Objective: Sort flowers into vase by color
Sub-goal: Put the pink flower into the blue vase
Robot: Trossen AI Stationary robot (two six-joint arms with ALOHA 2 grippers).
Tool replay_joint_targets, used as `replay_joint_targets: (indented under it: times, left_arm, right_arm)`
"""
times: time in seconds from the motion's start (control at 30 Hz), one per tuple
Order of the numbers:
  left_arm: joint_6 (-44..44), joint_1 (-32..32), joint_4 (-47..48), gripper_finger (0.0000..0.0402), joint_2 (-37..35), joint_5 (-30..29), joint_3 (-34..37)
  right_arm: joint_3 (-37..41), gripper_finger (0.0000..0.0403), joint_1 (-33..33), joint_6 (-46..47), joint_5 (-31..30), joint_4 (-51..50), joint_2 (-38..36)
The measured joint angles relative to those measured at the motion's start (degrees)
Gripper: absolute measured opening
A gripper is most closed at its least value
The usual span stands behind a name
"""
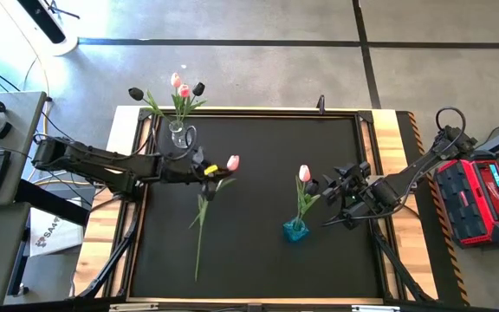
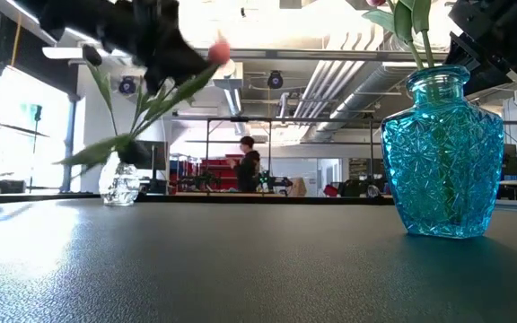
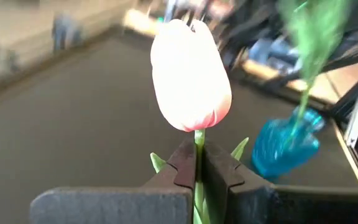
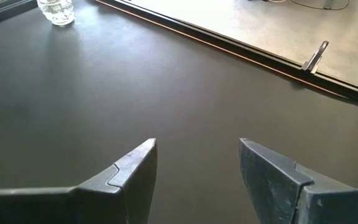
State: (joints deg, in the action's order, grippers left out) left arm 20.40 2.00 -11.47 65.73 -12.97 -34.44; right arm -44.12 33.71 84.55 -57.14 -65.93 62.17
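Note:
My left gripper (image 1: pixel 208 170) (image 3: pixel 196 158) hangs over the table's left middle, shut on a pink tulip (image 1: pixel 233 162) whose long green stem (image 1: pixel 200 234) trails toward the near edge. A clear vase (image 1: pixel 178 134) (image 2: pixel 120 184) at the far left holds pink heads (image 1: pixel 180 86) and dark heads (image 1: pixel 198 88). A blue glass vase (image 1: pixel 295 230) (image 2: pixel 442 152) right of centre holds one pink tulip (image 1: pixel 304 173) upright. My right gripper (image 1: pixel 329 201) (image 4: pixel 197 162) is open, just right of that vase, pointing left. My left gripper pinches the tulip's stem (image 3: pixel 198 140) between both fingers, just below the pink head (image 3: pixel 190 74), with the fingers across the stem. The head sticks out past the fingertips toward the table's right. The stem and leaves (image 2: pixel 142 112) hang slanting below the gripper, off the table.
The black mat (image 1: pixel 258 260) is bare between the two vases and toward the near edge. A raised wooden frame (image 1: pixel 397 139) runs round the table. A red device (image 1: pixel 483 195) sits off the right side. A person (image 2: pixel 248 161) stands far back in the room.

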Motion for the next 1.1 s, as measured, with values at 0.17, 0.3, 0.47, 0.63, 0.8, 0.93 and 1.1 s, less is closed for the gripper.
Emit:
replay_joint_targets:
  times: [0.17, 0.3, 0.47, 0.63, 0.8, 0.93, 1.1]
  left_arm:
    - [-13.12, 0.66, -13.34, 0.0, -0.02, 0.85, -0.06]
    - [-17.91, 0.81, -22.32, 0.0, -0.02, 4.68, -0.07]
    - [-19.56, 0.81, -32.33, 0.0, 2.37, 10.56, -0.07]
    - [-19.35, 0.81, -44.39, 0.0, 7.78, 16.11, -0.07]
    - [-19.16, 0.8, -60.81, 0.0, 13.32, 19.76, -0.07]
    - [-19.17, 0.79, -71.22, 0.0, 16.51, 21.71, -0.76]
    - [-17.62, 1.22, -72.03, 0.0, 21.34, 25.09, -6.41]
  right_arm:
    - [0.0, 0.0213, 0.0, -0.01, -0.04, 0.02, 0.0]
    - [0.0, 0.0213, 0.0, -0.17, -0.46, 0.02, 0.0]
    - [0.0, 0.0213, 0.0, -0.21, -1.43, 0.02, 0.0]
    - [0.0, 0.0213, 0.0, -0.34, -2.38, 0.02, 0.0]
    - [0.0, 0.0213, 0.0, -0.31, -2.62, 0.02, 0.0]
    - [0.0, 0.0213, 0.0, -0.15, -2.65, 0.02, 0.0]
    - [0.0, 0.0213, 0.0, -0.03, -2.69, 0.0, 0.0]
